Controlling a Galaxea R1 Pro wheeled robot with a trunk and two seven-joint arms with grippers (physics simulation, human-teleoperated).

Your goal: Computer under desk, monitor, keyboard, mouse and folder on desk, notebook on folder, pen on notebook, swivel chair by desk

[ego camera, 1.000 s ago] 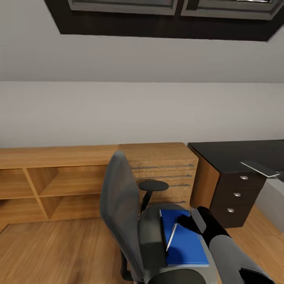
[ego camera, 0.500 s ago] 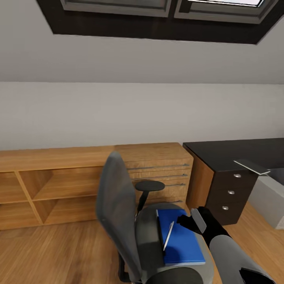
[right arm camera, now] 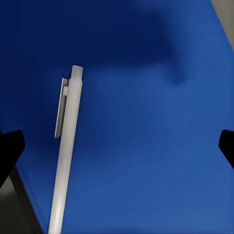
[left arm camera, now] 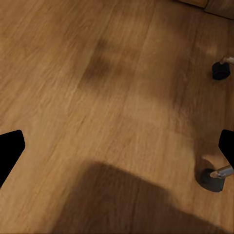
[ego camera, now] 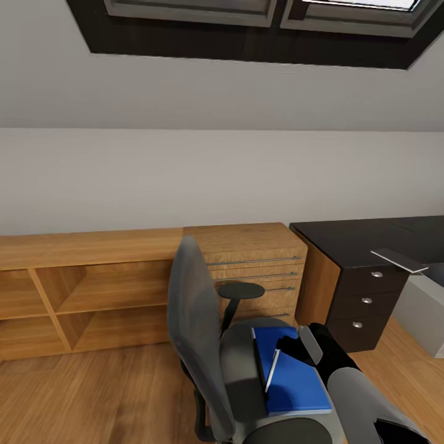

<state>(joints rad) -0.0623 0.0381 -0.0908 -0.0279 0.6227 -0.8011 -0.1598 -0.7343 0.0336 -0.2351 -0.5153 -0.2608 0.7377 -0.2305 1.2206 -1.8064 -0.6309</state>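
The grey swivel chair (ego camera: 197, 327) stands in front of the wooden shelving, left of the black desk (ego camera: 364, 237). On its seat lies the blue folder (ego camera: 296, 382) with the whitish pen (ego camera: 272, 370) on top. My right gripper (ego camera: 290, 353) hovers open just above them. In the right wrist view the gripper (right arm camera: 117, 146) has the folder (right arm camera: 146, 122) close below it, and the pen (right arm camera: 66, 156) lies between the spread fingertips. A thin grey notebook (ego camera: 398, 259) rests at the desk's front edge. The light grey computer (ego camera: 425, 311) stands on the floor by the drawers. My left gripper (left arm camera: 117, 148) is open over bare floor.
Low wooden shelving (ego camera: 92, 290) and a wooden drawer cabinet (ego camera: 256, 265) line the wall behind the chair. The desk's black drawers (ego camera: 367, 301) stand right of the cabinet. Chair casters (left arm camera: 212, 179) show on the wood floor (left arm camera: 97, 87) in the left wrist view.
The view has swung slightly. The chair, with folder and pen, now sits a little further right against the shelving. My right gripper stays over the folder.
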